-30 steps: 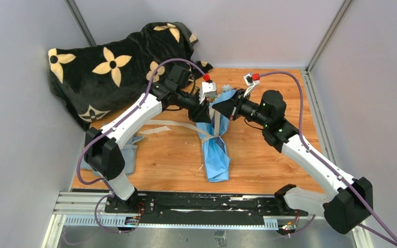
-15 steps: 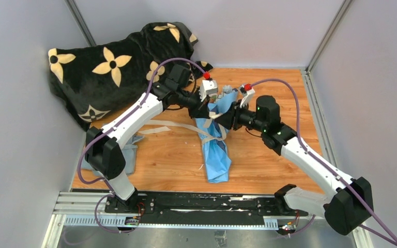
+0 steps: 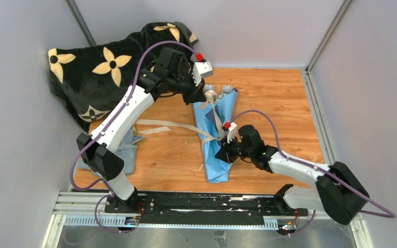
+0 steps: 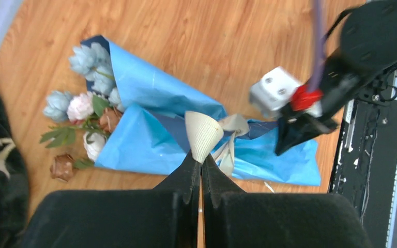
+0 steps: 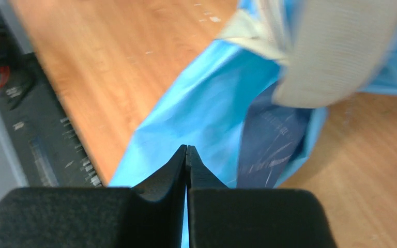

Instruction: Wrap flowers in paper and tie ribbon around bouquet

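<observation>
Now the left tool (image 4: 201, 160) is clamped on the floppy ribbon (image 4: 202, 134) above the bouquet (image 3: 216, 150) lying on the desk (image 3: 274, 103). The right tool (image 5: 186, 150) sits closed by the thin paper (image 5: 207, 113). The satin looks slippery and is probably best pinched near the wrap.

Your left arm (image 3: 129, 106) is stretched far forward and raised high, with the wrist tipped down and the left gripper (image 4: 201, 157) pinched tight. Your right arm (image 3: 294, 165) sits low, reaching in toward the middle, and the right gripper (image 5: 186, 150) has its fingers pressed together too.
</observation>
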`<action>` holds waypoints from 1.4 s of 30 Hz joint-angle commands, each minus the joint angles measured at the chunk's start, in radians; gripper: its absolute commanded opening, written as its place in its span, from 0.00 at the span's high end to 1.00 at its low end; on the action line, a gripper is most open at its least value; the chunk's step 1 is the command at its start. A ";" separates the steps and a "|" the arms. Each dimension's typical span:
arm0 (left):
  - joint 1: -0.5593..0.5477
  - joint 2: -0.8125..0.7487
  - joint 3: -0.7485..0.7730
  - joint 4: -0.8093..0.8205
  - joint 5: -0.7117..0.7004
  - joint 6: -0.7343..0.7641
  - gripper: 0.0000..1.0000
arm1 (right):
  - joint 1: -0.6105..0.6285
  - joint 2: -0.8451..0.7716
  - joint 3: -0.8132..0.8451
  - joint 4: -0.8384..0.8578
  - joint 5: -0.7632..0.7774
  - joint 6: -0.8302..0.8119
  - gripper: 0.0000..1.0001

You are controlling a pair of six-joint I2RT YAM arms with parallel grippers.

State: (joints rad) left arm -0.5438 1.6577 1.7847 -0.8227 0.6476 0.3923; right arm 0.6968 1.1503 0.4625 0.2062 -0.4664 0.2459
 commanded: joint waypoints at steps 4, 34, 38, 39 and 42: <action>0.000 -0.032 0.219 -0.141 0.123 0.001 1.00 | 0.012 0.301 0.041 0.123 0.146 -0.018 1.00; 0.016 -0.041 0.320 -0.231 0.106 0.136 1.00 | -0.008 -0.074 0.358 -0.272 -0.329 -0.360 0.47; 0.008 -0.039 0.316 -0.230 0.096 0.143 1.00 | -0.029 -0.160 0.434 -0.329 -0.267 -0.478 0.41; 0.006 -0.039 0.313 -0.231 0.092 0.146 1.00 | -0.036 -0.172 0.457 -0.312 -0.240 -0.478 0.40; 0.003 -0.040 0.309 -0.231 0.082 0.148 1.00 | -0.040 -0.173 0.504 -0.178 0.011 -0.384 0.30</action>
State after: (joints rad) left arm -0.5331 1.6360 2.0960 -1.0515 0.7315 0.5251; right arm 0.6746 0.9764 0.9096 -0.0238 -0.6838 -0.1402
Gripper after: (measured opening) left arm 0.008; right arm 0.652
